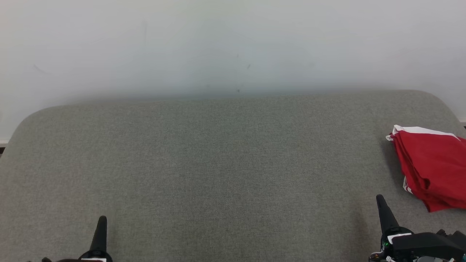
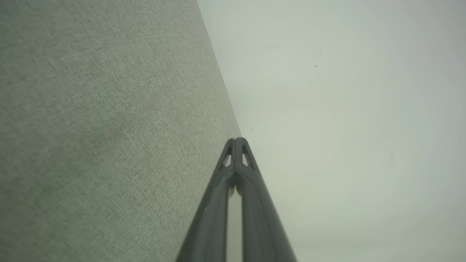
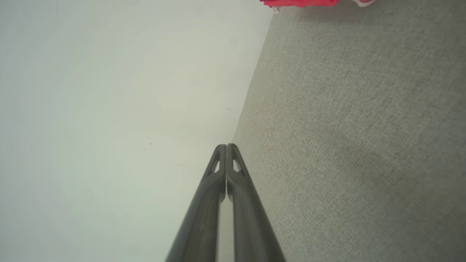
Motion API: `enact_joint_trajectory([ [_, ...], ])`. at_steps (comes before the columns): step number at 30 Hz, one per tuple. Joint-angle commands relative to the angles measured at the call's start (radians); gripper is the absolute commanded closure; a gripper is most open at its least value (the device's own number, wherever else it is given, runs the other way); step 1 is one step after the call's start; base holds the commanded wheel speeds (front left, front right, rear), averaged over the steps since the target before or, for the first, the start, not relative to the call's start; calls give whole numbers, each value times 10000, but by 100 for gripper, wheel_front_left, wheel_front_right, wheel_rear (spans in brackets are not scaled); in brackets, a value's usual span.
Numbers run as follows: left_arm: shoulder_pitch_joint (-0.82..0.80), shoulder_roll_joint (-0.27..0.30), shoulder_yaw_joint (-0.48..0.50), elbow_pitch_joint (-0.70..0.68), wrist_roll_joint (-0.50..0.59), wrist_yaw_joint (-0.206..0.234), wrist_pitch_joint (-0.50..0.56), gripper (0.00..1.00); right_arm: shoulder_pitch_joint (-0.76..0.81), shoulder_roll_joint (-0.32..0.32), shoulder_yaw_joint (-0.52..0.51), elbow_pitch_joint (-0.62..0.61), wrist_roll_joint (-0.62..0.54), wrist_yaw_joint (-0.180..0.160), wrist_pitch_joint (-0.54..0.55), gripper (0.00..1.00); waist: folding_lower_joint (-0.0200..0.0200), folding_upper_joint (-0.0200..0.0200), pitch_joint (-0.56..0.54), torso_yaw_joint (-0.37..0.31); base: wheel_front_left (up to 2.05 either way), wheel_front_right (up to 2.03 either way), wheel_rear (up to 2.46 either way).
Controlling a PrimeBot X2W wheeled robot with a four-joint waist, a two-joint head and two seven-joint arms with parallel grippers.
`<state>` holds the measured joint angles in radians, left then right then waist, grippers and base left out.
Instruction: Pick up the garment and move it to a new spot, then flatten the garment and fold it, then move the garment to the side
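Both my grippers are empty, with the fingers pressed together.

From my head, my left gripper (image 1: 102,220) pokes up at the bottom left and my right gripper (image 1: 380,200) at the bottom right, both low over the grey couch (image 1: 218,163). The red garment (image 1: 433,167) lies in a neat folded pile at the far right side of the couch. It is a little ahead of my right gripper and off to its right, not touching it. It is well apart from my left gripper. I think the picking up, flattening and folding are done. The garment looks already moved to the side, so little or nothing is left.

From my left wrist, my two fingers (image 2: 251,203) meet at the tips, with couch on one side and pale wall (image 2: 346,127) on the other.

From my right wrist, these fingers are pressed tip to tip too. A bit of the red garment peeks in at the top edge, well ahead of the tips and off to one side.
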<state>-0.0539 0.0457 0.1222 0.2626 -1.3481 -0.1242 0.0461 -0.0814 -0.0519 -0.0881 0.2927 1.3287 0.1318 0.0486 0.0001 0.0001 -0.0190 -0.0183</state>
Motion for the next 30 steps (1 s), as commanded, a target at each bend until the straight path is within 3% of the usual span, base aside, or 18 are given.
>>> enact_joint_trajectory([
  [1,-219,53,-15,-102,-207,-60,57,100,-144,8,-41,-100,259,-14,49,100,-1,-1,10,9,0,0,0],
  [30,-552,66,-71,-178,-2283,-102,616,100,-280,23,-243,-445,2433,-19,584,100,-1,-1,180,149,0,0,0],
])
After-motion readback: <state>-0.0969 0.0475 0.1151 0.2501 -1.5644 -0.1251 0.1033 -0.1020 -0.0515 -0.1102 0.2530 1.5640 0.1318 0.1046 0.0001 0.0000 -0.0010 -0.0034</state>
